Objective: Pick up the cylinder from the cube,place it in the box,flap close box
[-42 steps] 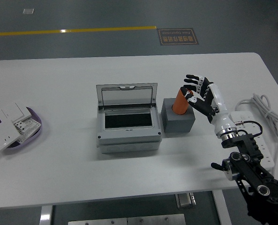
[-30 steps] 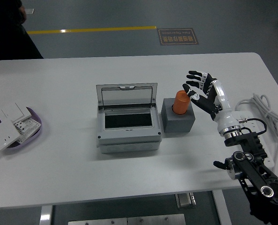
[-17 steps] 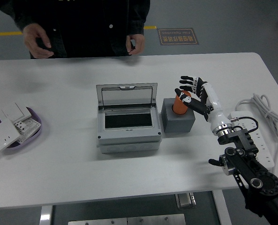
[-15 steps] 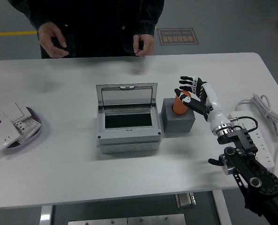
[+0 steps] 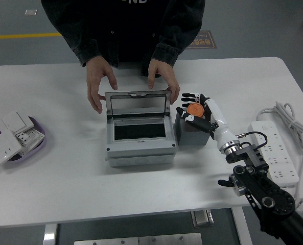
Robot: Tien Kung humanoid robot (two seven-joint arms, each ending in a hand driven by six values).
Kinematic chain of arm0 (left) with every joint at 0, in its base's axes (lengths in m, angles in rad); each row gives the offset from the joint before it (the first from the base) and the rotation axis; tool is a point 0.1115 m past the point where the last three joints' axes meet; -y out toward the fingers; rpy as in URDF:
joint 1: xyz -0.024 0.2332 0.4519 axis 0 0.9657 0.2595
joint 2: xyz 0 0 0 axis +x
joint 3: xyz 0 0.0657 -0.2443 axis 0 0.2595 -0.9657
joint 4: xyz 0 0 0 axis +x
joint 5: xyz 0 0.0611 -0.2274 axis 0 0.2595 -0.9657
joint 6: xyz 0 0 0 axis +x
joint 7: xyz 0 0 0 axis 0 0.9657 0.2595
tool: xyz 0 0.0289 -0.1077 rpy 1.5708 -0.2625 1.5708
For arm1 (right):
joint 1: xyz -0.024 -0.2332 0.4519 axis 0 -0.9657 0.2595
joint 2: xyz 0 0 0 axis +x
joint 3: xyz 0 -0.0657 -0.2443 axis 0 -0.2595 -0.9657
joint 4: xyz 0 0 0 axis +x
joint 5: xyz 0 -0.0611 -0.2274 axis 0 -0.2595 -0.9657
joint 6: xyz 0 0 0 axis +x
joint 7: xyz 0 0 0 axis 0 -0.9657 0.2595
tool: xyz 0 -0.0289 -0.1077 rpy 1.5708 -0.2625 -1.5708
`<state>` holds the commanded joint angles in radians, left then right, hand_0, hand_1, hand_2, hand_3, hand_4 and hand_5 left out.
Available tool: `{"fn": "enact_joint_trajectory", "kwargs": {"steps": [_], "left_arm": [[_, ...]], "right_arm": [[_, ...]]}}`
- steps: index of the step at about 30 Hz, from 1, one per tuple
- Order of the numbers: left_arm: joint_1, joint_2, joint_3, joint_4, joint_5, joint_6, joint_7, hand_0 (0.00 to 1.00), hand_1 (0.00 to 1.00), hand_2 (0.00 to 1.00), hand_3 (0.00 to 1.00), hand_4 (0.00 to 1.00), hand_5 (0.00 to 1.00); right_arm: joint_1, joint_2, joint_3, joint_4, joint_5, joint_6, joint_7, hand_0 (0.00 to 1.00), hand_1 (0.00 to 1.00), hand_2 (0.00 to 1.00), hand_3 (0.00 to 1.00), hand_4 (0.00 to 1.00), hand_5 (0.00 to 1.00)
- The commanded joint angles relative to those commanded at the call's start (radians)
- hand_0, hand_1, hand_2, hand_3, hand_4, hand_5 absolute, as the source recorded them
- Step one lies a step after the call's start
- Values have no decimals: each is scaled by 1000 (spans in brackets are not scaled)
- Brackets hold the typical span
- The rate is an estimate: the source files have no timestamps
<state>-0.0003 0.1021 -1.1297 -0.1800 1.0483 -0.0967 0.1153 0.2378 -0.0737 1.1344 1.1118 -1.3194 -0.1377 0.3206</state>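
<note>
Looks like a robotics lab or factory test floor: grey painted concrete floor (image 5: 274, 30) with a yellow line (image 5: 18, 36), plain white table (image 5: 64, 168), white power strip (image 5: 274, 153).

Robot right arm (image 5: 258, 189), lower right of frame: black metal links w/ round silver-capped joints, visible screws, a small black knob sticking out at the side. Wrist is a polished silver collar; thin black cable loops from it. Forearm shell above the collar is white plastic. Right hand (image 5: 194, 111), right of frame centre: five black segmented fingers w/ white inserts at knuckles and tips. Person (image 5: 125, 25) at top of frame: dark black jacket, long sleeves w/ buttoned cuffs, front w/ faint white print at the top edge, unreadable.
</note>
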Motion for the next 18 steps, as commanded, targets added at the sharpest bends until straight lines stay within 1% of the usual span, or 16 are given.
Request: {"fn": "enact_joint_trajectory", "kwargs": {"steps": [16, 17, 18], "left_arm": [[-4, 2, -2, 0, 8, 0, 2, 638, 664, 574, 639, 725, 275], [-3, 2, -2, 0, 9, 0, 3, 638, 664, 574, 638, 725, 272], [-3, 2, -2, 0, 10, -1, 3, 638, 664, 574, 638, 725, 272]], "right_arm": [[0, 2, -5, -18, 16, -12, 3, 740, 681, 689, 714, 818, 235], [0, 2, -5, -18, 15, -15, 2, 739, 678, 682, 701, 762, 189], [-1, 2, -6, -18, 14, -17, 2, 739, 678, 682, 701, 762, 189]]}}
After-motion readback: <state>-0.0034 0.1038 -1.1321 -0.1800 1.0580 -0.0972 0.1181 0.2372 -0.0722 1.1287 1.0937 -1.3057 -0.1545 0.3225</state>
